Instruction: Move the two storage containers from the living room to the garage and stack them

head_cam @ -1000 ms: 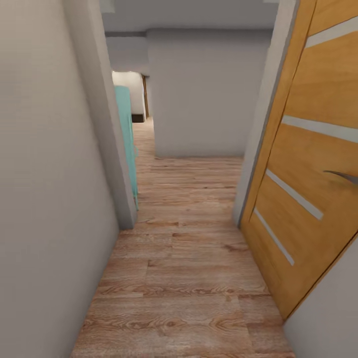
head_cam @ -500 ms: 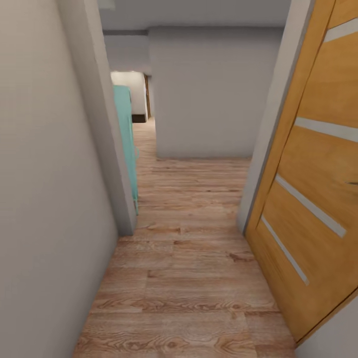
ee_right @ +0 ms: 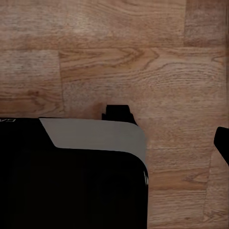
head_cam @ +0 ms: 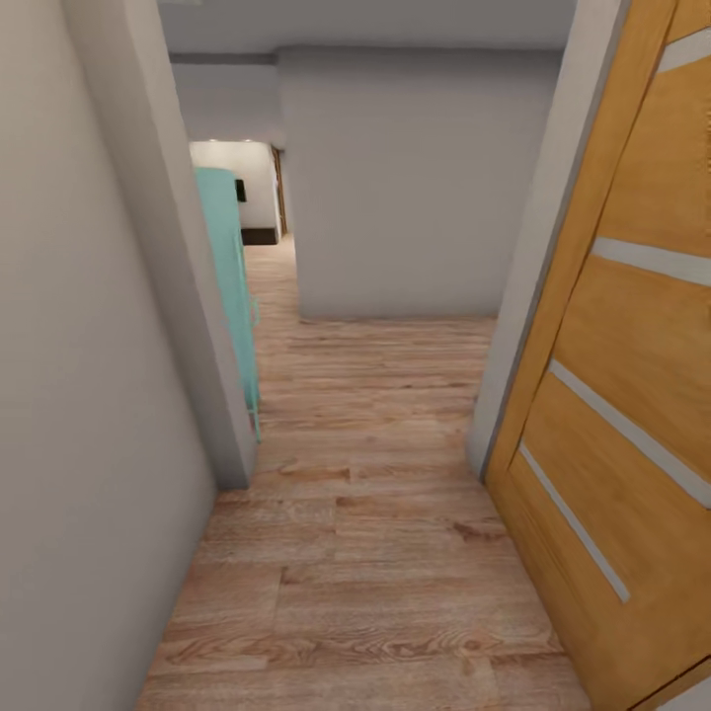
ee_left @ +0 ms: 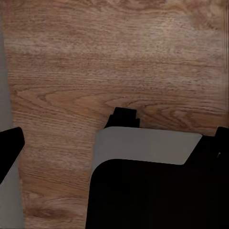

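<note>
The two storage containers are out of view. I am in a narrow corridor with a light wood-plank floor (head_cam: 365, 513). In the left wrist view my left gripper (ee_left: 116, 148) hangs over the planks with its dark fingertips (ee_left: 9, 152) far apart and nothing between them. My right gripper (ee_right: 114, 143) also hangs over the planks; one fingertip (ee_right: 222, 143) shows at the frame's edge, wide of the centre, and nothing is held. My own black and grey base (ee_left: 148, 186) lies below both.
An open oak door (head_cam: 632, 395) with frosted strips stands close on the right. A pale wall (head_cam: 89, 395) runs along the left and ends at a corner (head_cam: 212, 375), with a turquoise cabinet (head_cam: 232, 286) behind it. A grey wall (head_cam: 405, 188) faces me, and a passage (head_cam: 267, 267) opens to its left.
The whole view has shifted, so I have rolled forward along the corridor. The door now reaches farther into the picture, and its handle has slid out past the right edge.
</note>
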Tool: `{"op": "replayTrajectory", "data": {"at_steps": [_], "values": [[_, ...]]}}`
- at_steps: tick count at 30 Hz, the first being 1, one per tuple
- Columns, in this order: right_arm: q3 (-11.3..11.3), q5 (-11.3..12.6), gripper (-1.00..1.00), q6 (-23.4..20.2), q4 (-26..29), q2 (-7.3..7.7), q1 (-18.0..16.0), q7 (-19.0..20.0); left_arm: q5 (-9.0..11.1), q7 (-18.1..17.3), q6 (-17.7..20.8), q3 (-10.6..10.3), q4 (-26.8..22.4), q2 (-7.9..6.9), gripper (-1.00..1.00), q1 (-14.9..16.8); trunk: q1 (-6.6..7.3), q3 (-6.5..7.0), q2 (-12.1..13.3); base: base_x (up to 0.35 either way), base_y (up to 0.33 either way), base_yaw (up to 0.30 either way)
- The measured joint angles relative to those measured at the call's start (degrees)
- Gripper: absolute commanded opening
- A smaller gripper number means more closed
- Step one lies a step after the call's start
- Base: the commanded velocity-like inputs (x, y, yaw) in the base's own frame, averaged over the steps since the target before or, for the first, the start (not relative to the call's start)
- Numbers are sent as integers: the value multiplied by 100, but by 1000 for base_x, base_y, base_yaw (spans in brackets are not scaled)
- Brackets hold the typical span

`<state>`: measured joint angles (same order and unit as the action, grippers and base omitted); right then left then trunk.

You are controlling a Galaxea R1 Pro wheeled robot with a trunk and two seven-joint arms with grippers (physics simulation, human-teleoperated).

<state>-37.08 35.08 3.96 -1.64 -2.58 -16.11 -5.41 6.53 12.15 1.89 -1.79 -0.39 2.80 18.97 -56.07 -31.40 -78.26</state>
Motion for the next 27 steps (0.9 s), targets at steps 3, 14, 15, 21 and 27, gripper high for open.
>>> {"op": "replayTrajectory", "data": {"at_steps": [3, 14, 15, 21, 27], "values": [[0, 5, 100, 0, -1, 0, 0, 0, 1, 0, -3, 0, 0, 0, 100, 0, 0, 0, 0, 322, 0, -216], [-1, 0, 100, 34, -3, -2, -1, -26, 2, 0, -6, 0, 0, 0, 100, -1, 0, 0, 0, 322, 0, -47], [-1, 0, 100, 36, -3, -1, -1, -26, 2, 0, -6, 0, 0, 0, 100, -1, 0, 0, 0, 322, 0, -1], [-1, -21, 100, 49, 3, -1, -1, -26, 2, 0, -6, 0, 0, -1, 100, -1, 0, 0, 0, 322, 0, 0], [0, -23, 100, 51, 5, -4, -1, -26, 2, 2, -6, 0, 0, -2, 100, -1, 0, 0, 0, 321, 0, 0]]}}
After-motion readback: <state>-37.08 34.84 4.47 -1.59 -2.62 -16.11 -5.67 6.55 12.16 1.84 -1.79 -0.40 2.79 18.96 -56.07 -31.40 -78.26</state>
